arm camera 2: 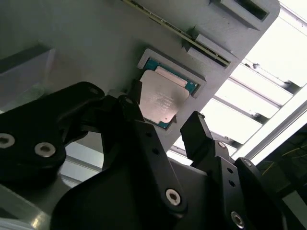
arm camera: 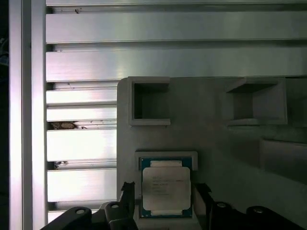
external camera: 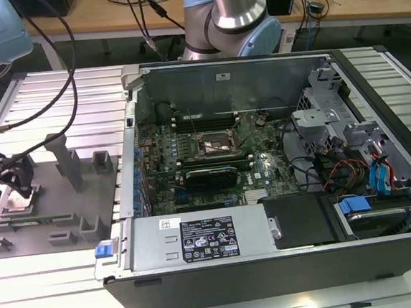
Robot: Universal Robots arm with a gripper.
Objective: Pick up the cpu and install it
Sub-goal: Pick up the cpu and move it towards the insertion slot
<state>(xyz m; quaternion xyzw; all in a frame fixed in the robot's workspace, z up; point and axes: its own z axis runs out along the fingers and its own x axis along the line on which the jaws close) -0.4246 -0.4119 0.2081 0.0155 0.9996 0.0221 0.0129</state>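
On the slatted table, the tray is lying at the exterior view's left, and the open computer case is lying just beside it, toward the exterior view's right. Inside the case, the motherboard is lying flat. The socket frame is sitting at its middle, the power supply along the near side and the drive bays at the exterior view's right. In the first wrist view, the cpu is resting in a recess of the tray, and the gripper is straddling it, one finger spread to each side.
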